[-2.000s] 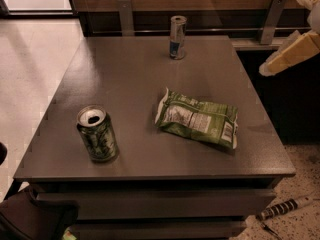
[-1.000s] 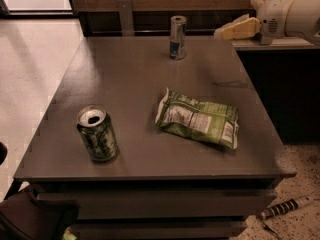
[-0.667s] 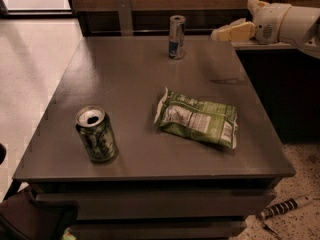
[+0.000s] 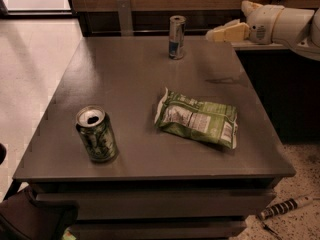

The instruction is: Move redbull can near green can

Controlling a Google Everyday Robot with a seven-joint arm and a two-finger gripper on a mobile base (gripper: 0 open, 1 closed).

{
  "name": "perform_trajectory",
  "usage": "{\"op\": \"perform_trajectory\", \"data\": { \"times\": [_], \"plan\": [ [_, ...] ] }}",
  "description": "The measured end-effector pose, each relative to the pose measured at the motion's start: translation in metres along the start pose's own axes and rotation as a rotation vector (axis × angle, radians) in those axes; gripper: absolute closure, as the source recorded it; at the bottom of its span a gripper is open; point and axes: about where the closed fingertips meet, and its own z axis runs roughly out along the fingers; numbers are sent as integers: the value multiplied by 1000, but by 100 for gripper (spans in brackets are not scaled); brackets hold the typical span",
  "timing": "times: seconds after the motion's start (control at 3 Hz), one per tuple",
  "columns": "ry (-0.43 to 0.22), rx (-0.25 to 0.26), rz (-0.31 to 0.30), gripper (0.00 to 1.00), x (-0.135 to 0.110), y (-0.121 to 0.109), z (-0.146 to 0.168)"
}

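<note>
The redbull can (image 4: 176, 36), slim and silver with a blue lower band, stands upright at the far middle of the grey table (image 4: 125, 79). The green can (image 4: 96, 133), wider with an open silver top, stands upright at the near left. My gripper (image 4: 216, 34) reaches in from the upper right, above the table's far right edge, a short way right of the redbull can and not touching it.
A flat green crinkled snack bag (image 4: 197, 118) lies to the right of the green can, right of centre. A dark counter (image 4: 280, 84) stands to the right of the table. A striped object (image 4: 285, 207) lies on the floor at lower right.
My gripper has swung in from the right and moved left, closer to the redbull can. The cans and the bag have not moved.
</note>
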Motion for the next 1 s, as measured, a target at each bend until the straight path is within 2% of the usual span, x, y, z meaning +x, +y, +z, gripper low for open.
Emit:
{"op": "perform_trajectory", "data": {
  "times": [0.33, 1.0],
  "plan": [
    [5, -33, 40, 0, 12, 6, 28],
    [-40, -108, 114, 0, 32, 17, 96]
  ]
}}
